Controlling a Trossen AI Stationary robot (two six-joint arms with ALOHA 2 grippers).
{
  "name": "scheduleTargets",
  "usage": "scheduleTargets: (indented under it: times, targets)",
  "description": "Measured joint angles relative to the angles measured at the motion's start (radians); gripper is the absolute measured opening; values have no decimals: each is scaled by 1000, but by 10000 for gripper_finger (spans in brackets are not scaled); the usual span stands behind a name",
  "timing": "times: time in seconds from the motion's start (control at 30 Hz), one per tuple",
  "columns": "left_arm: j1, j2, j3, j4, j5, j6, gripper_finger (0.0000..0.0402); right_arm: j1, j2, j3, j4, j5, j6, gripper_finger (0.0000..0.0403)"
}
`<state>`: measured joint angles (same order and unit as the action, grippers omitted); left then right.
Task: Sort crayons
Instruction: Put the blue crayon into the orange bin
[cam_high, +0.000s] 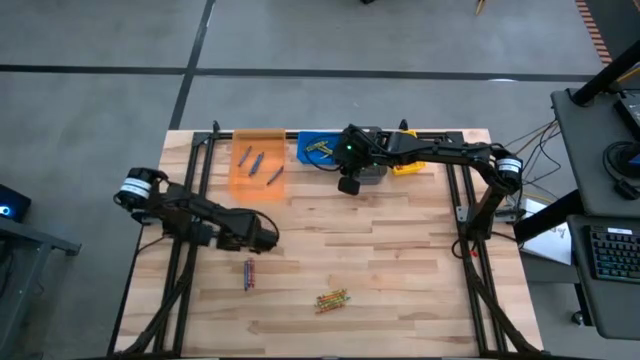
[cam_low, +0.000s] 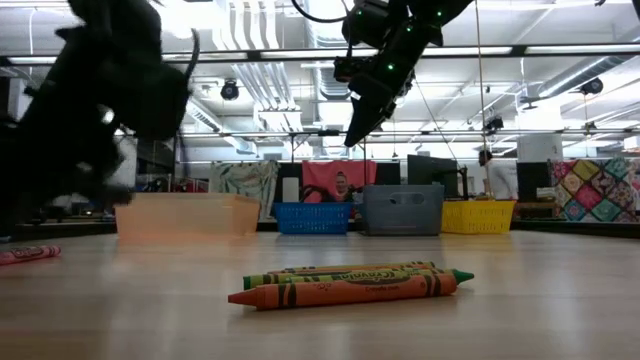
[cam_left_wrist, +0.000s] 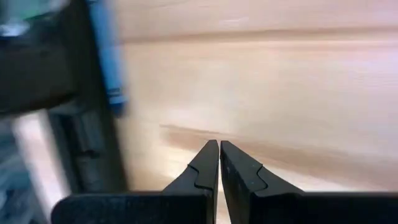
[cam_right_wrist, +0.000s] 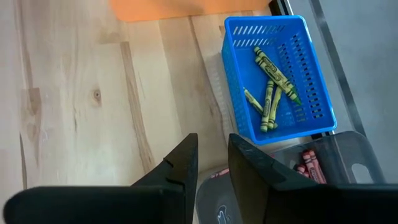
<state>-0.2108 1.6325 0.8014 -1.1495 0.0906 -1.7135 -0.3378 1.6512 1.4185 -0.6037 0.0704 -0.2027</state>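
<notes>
Seen past the right gripper, held partly spread and empty above the grey plastic bin: green-yellow wax crayons criss-crossed in the blue slotted plastic bin, red ones in the grey. Seen only at table height: printed wrappers, unreadable, on an orange crayon lying crosswise. Left gripper pressed together, low over the wooden table.

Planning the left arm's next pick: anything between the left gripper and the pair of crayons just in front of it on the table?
Nothing visible. In the high view the left gripper sits over bare wood, and the red and blue crayons lie just beyond it with only open table between. The other loose cluster lies off to the side, clear of that path.
</notes>
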Motion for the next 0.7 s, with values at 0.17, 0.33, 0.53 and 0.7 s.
scheduleTargets:
  times: [0.17,0.33,0.53,0.7]
  targets:
    - [-48,-1,142,-9,-201,106,0,0,0,-2,4,0,-28,84]
    - [-108,-2,273,-43,-487,277,0,0,0,-14,4,0,-44,79]
    - [-118,1,313,-116,-577,331,0,0,0,-46,9,0,-45,70]
    - [-112,1,300,-130,-563,355,0,0,0,-50,18,0,-43,74]
